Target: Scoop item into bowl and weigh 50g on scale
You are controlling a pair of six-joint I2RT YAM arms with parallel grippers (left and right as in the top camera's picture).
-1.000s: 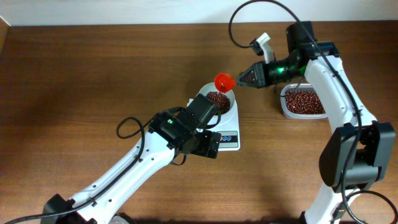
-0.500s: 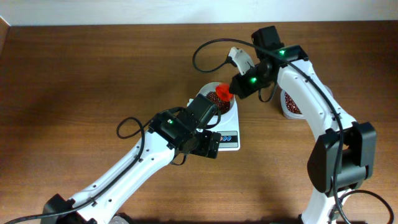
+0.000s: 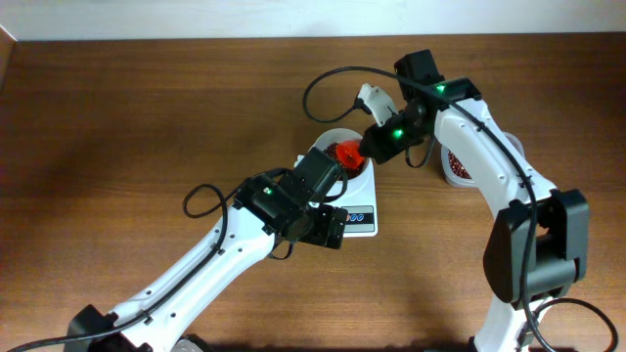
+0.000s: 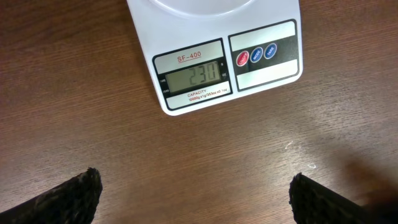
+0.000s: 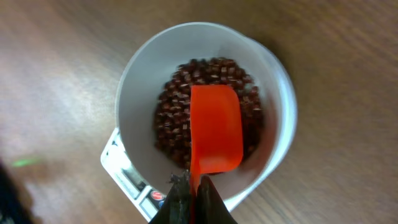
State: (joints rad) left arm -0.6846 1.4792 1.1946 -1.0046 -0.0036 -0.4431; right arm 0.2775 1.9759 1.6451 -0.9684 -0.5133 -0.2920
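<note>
1. Red scoop [image 5: 215, 130], its handle pinched tight by the right gripper [image 5: 193, 200], sits over the bowl [image 5: 140, 81] on the scale [image 4: 267, 65].
2. Beans [image 5: 171, 112] already cover the bowl's bottom.
3. The display [image 4: 194, 76] looks like 230, so I'd guess adjusting towards 50g remains.
4. The left gripper [image 4: 196, 196] hangs spread wide and empty, near the scale's front.
</note>
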